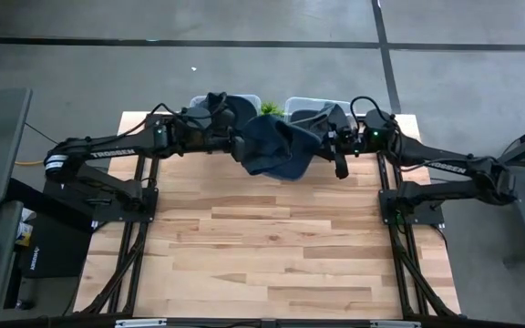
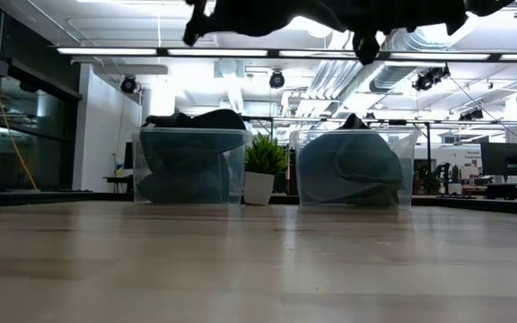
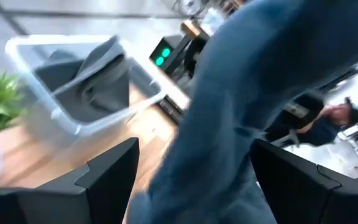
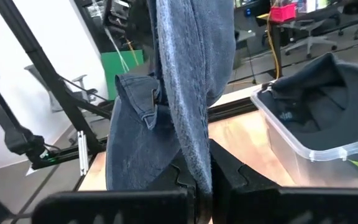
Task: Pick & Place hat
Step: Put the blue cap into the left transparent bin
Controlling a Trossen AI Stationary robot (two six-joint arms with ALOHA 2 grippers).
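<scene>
A dark blue cloth hat (image 1: 276, 146) hangs in the air over the table's far middle, stretched between my two grippers. My left gripper (image 1: 241, 144) comes from the left with its fingers set wide, and the hat's bulk (image 3: 229, 124) lies between them. My right gripper (image 1: 334, 148) comes from the right and is shut on the hat's other end (image 4: 185, 74). In the low view the hat and both grippers show only as dark shapes (image 2: 330, 13) at the top, well above the tabletop. My left gripper (image 3: 194, 186) has a wide, bunched part of the hat (image 3: 191, 180) between its two fingers, lying loose with a gap beside the left finger. The fingers come about level from the table's left. The hat runs on forward from them, clear of the table. My right gripper (image 4: 202, 186) pinches a thin edge or fold of the hat's cloth (image 4: 197, 158) between its two shut fingers. It comes about level from the table's right. The cloth runs straight on from the fingertips toward the other gripper, lifted clear of the table.
Two clear bins stand at the far edge, a left bin (image 2: 189, 166) and a right bin (image 2: 355, 170), each with dark hats inside. A small potted plant (image 2: 263, 166) stands between them. The wooden tabletop (image 1: 272, 246) stretches toward the near edge.
</scene>
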